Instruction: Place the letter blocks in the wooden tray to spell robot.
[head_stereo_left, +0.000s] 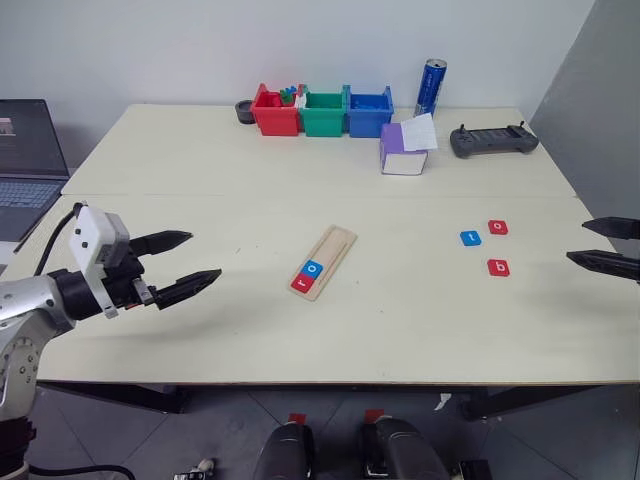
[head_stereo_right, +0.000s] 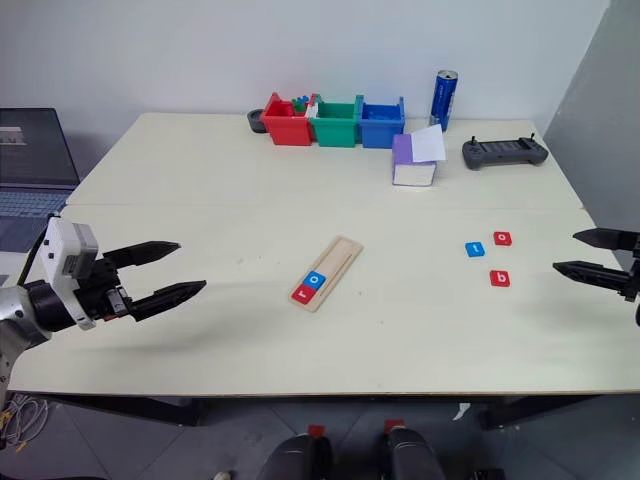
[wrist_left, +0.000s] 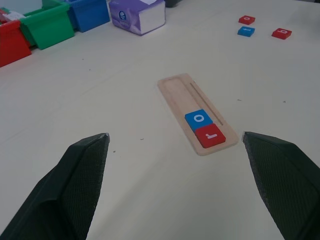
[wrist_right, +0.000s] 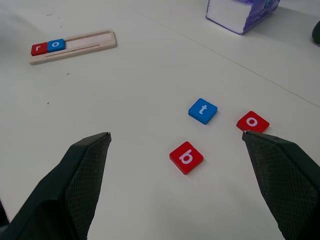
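The wooden tray (head_stereo_left: 326, 261) lies at an angle in the middle of the table. At its near end it holds a red "r" block (head_stereo_left: 301, 282) and a blue "o" block (head_stereo_left: 313, 268). Three loose letter blocks lie to the right: a blue "t" (wrist_right: 203, 110), a red "o" (wrist_right: 252, 121) and a red "b" (wrist_right: 186, 157). My left gripper (head_stereo_left: 190, 258) hovers open well to the left of the tray, empty. At the table's right edge my right gripper (head_stereo_left: 598, 243) stands open and empty, just right of the loose blocks.
Red (head_stereo_left: 274, 112), green (head_stereo_left: 323, 112) and blue bins (head_stereo_left: 369, 111) line the table's far edge, with a blue can (head_stereo_left: 431, 87), a purple-and-white box (head_stereo_left: 404, 148) and a dark controller (head_stereo_left: 492, 140) nearby. A laptop (head_stereo_left: 28, 160) sits off to the left.
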